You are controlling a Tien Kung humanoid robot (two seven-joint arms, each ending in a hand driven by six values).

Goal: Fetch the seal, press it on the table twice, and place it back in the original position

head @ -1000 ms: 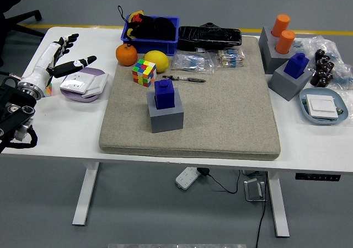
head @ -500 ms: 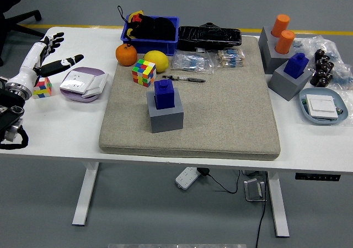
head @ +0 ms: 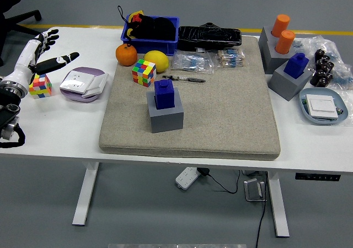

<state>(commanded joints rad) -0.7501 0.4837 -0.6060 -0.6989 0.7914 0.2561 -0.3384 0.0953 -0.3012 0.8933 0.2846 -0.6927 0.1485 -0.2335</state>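
Seal: the dark blue seal (head: 164, 92) stands upright in its grey holder block (head: 165, 115) on the grey felt mat (head: 220, 116), near the mat's left side
Left hand: the left hand (head: 41, 52) hangs over the table's far left edge, fingers spread and holding nothing, well apart from the seal; a small colour cube (head: 37, 85) lies just below it
Right hand: not in view
Nearby: a larger Rubik's cube (head: 143, 72), an orange (head: 126, 54) and a lemon (head: 155, 59) sit behind the seal; a second blue seal (head: 298, 64) in its own grey block stands off the mat to the right
Progress: judging by the seal seated in its holder and the empty hand, either nothing is begun or all is finished; the view does not settle which
Left to do: if unstarted, the fetch, both presses and the return
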